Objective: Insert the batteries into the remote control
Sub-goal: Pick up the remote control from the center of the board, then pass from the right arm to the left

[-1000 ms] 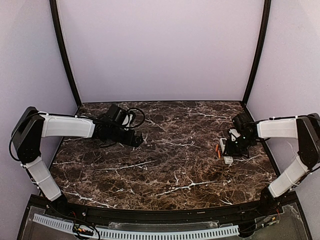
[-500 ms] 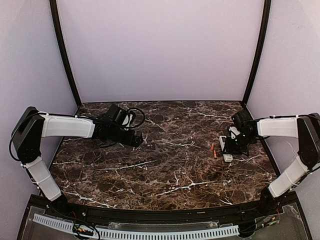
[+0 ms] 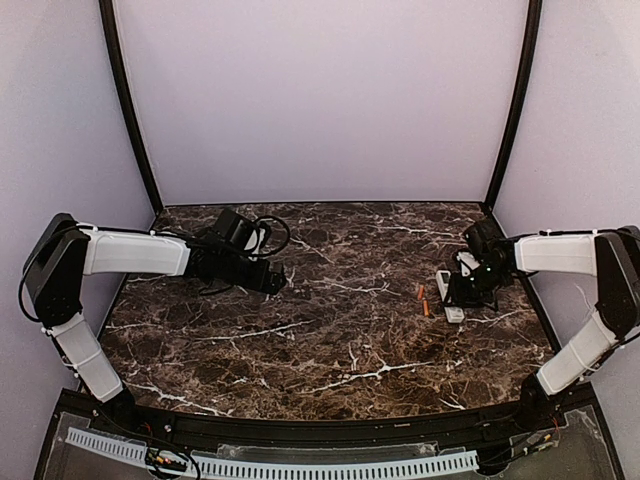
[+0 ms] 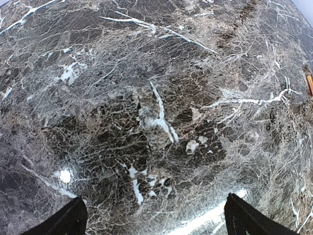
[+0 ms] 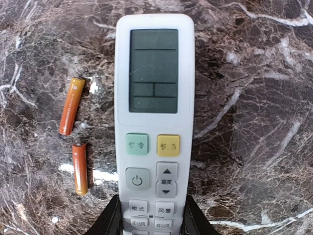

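The white remote control (image 5: 154, 122) lies face up on the marble, screen and buttons showing; its battery slot is hidden underneath. My right gripper (image 5: 151, 218) is shut on its button end, one finger on each side. Two orange batteries (image 5: 72, 106) (image 5: 80, 168) lie on the table just left of the remote, apart from it. In the top view the remote (image 3: 447, 297) sits at the right, with the batteries (image 3: 424, 300) beside it and the right gripper (image 3: 463, 292) over it. My left gripper (image 3: 276, 281) is open and empty over bare marble (image 4: 156, 223) at the left.
The dark marble table (image 3: 330, 340) is fenced by lilac walls and black corner posts (image 3: 513, 100). The table's right edge lies close behind the right gripper. One battery (image 4: 309, 84) shows at the left wrist view's right edge.
The remote, held by my right gripper, has hardly moved, but the two batteries have shifted left away from it. The left arm has not moved.
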### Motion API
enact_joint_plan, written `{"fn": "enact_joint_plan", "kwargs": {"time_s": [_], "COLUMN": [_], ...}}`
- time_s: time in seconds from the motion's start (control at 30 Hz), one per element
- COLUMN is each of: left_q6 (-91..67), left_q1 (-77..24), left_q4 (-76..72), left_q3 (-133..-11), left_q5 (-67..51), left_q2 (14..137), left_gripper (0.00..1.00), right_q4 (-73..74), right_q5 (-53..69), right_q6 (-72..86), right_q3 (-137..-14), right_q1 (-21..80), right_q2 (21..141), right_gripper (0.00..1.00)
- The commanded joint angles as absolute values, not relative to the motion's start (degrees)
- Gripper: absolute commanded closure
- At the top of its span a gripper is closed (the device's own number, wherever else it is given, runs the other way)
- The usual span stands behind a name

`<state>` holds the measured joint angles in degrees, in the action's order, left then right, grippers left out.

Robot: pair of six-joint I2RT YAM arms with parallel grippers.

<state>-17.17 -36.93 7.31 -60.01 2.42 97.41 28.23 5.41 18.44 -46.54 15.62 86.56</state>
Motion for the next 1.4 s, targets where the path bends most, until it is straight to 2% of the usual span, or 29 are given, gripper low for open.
{"fn": "enact_joint_plan", "kwargs": {"time_s": [0.0,0.3,0.67,0.93,1.03,1.13,1.37], "left_q6": [-17.3,-15.7,-19.7,-35.0,-39.9,-42.0,-43.6], "left_q1": [-37.3,-37.2,-37.2,-37.3,-37.4,-38.0,-38.8], "left_q4": [7.2,1.0,-22.4,-50.4,-62.1,-64.8,-67.9], "left_q3": [-59.3,-55.4,-47.1,-43.1,-42.2,-43.2,-44.1], "left_q5": [2.3,-2.5,-17.3,-29.8,-32.4,-34.3,-35.9], "left_q2": [96.6,86.7,74.8,80.6,83.7,85.4,86.9], "left_gripper": [0.01,0.01,0.01,0.02,0.07,0.11,0.13], "right_q4": [27.2,23.4,-0.5,-19.9,-23.1,-27.2,-39.8], "right_q5": [10.3,25.5,47.4,58.9,60.7,63.0,66.3], "right_q6": [16.5,12.1,18.6,27.0,28.8,31.7,40.6], "right_q3": [-50.2,-60.1,-61.0,-61.2,-61.7,-61.6,-59.8], "right_q1": [16.2,21.1,30.3,37.2,38.2,38.5,38.7], "right_q2": [83.7,82.0,83.8,88.3,89.7,91.2,94.2], "right_gripper": [0.82,0.84,0.81,0.80,0.80,0.81,0.83]}}
